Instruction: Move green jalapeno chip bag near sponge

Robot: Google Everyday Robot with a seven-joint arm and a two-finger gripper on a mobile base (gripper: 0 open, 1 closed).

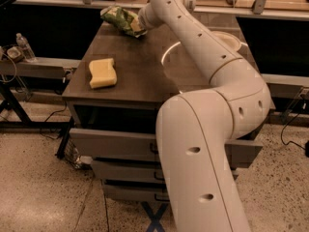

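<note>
Lowest in the frame, the white arm (207,129) rises in front of grey drawers (111,144) and bends back over the dark table (140,76). The sponge (102,73) lies flat at middle left, near the table's left edge. Farther back on the right, a white bowl (229,38) peeks out from behind the arm. At upper centre, the gripper (141,27) is clamped on the right end of the green jalapeno chip bag (119,19), which tilts over the table's far edge, well apart from the sponge
</note>
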